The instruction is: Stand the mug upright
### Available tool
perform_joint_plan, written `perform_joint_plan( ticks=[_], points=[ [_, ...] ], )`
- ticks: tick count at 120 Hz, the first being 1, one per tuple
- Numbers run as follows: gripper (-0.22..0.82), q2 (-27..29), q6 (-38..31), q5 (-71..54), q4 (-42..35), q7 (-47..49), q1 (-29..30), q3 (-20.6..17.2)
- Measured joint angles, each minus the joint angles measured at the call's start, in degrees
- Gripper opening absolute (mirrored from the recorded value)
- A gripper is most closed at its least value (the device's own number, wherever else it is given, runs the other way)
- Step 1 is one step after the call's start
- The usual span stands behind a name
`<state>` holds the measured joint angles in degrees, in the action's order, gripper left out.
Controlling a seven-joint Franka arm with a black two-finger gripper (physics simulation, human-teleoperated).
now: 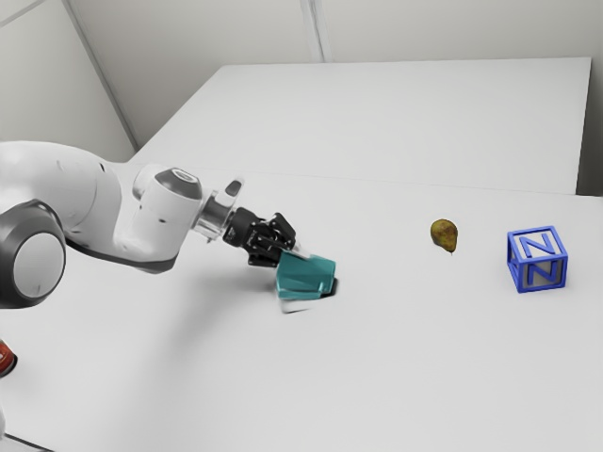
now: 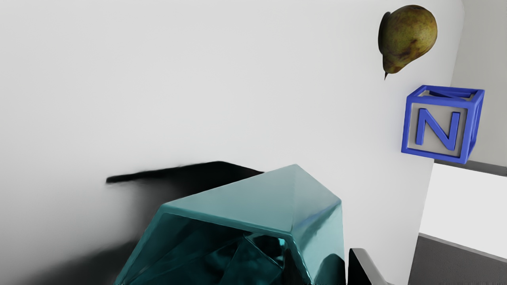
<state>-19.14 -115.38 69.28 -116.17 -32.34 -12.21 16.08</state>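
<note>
The teal, faceted mug [image 1: 306, 276] lies tipped over at the end of the arm in the exterior view, with my gripper [image 1: 283, 243] right against its upper left part. In the wrist view, the mug [image 2: 253, 209] has its dark open mouth turned toward the camera, and a narrow part of my gripper [image 2: 361, 267] stands close beside one outer wall. The mug's base and handle are not visible, and how the gripper meets its other side is hidden.
A brownish-green pear [image 1: 444, 234] and a blue-framed letter block [image 1: 537, 260] sit on the white table [image 1: 405, 377], toward the exterior view's right. A red object [image 1: 6, 359] shows at the exterior view's left edge.
</note>
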Motion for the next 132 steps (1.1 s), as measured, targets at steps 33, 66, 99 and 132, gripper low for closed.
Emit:
perform_joint_plan(
  ticks=[33,66,99,132],
  points=[
    [-0.14,0.6,-0.1,0.8,0.1,-0.6,-0.7,-0.1],
    [-0.16,4.4,-0.3,-1.6,-0.1,-0.7,-1.1,0.1],
    [-0.17,7.8,-8.3,-14.4,-0.1,-0.4,-3.1,1.7],
    [-0.17,12.7,-16.1,-42.2,-2.7,7.3,-5.8,2.8]
  ],
)
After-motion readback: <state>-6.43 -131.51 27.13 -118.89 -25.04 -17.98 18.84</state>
